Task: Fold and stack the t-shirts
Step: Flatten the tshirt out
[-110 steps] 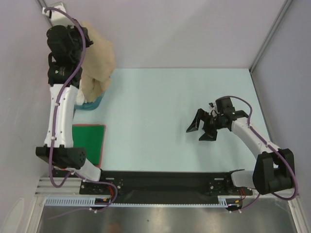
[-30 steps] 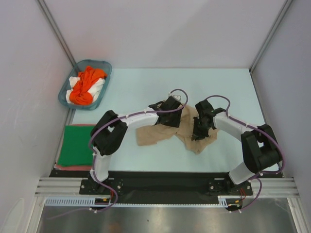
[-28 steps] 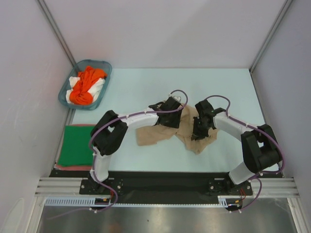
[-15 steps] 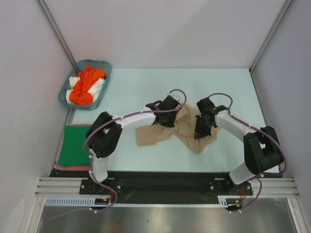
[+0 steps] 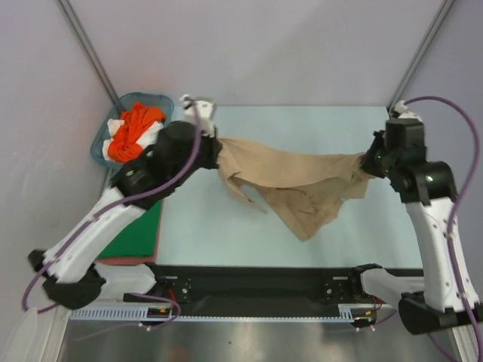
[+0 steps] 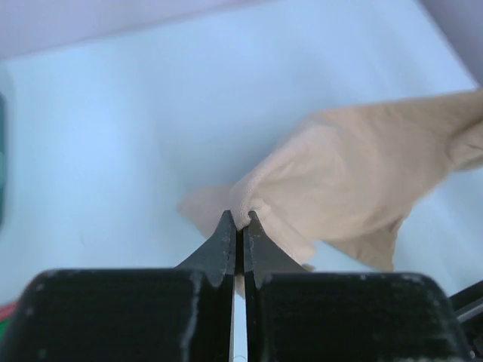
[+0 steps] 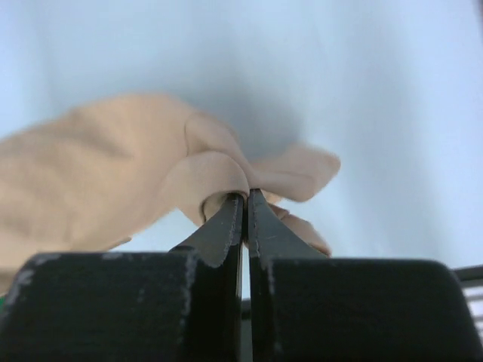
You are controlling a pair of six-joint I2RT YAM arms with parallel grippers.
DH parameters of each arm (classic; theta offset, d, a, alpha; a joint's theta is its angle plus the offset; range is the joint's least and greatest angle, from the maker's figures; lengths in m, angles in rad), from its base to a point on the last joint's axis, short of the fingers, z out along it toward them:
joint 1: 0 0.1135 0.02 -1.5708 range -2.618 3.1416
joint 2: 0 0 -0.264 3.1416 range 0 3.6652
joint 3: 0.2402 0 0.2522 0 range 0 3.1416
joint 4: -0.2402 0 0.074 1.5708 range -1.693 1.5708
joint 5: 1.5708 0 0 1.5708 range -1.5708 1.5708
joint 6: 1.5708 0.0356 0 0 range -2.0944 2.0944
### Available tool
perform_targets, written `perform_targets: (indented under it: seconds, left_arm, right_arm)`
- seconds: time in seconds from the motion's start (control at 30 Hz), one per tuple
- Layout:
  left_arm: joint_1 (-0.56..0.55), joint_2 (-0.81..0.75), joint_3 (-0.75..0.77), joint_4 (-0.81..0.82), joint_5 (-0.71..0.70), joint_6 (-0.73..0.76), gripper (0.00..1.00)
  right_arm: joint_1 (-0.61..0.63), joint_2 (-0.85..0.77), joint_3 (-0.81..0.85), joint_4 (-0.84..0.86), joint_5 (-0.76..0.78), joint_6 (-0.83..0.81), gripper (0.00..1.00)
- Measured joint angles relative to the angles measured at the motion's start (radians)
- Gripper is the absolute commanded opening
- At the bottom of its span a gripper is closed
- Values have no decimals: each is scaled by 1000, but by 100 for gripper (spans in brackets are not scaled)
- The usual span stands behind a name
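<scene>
Top external shows me the tan-beige t-shirt (image 5: 290,181) stretched over the table (image 5: 302,124) between my left gripper (image 5: 216,151) and right gripper (image 5: 367,163), both pinched closed on its cloth.

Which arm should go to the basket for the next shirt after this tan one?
Left, probably. The left fingers pinch the tan shirt close to the basket; the right fingers hold its other end, far across the table.

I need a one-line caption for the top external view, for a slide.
The left pincer and the right pincer hold the tan-beige t-shirt stretched between them over the table.
</scene>
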Motion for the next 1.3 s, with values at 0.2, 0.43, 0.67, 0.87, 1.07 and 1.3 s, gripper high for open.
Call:
perform_targets:
  seconds: [0.2,0.43,0.67,0.87,1.07,1.3]
  left_arm:
    - [0,-332,-13,-45,-15,31,0]
    - [0,-559,-69,6,99,80,0]
    - [0,-508,-142,29,68,98,0]
    - [113,-212,-191,158,-1,120,0]
    - [366,381,-30,280,47,125,0]
    - [468,1065,707,160,78,111,80]
  right_arm:
    - [-16,-170,283,-71,53,-33,0]
    - [-16,-315,571,-6,86,-46,0]
    - [9,-311,477,124,143,-71,0]
    - [-28,-63,190,380,199,-135,0]
    - [-169,457,143,642,119,-156,0]
    - [-237,1112,677,536,14,-161,56]
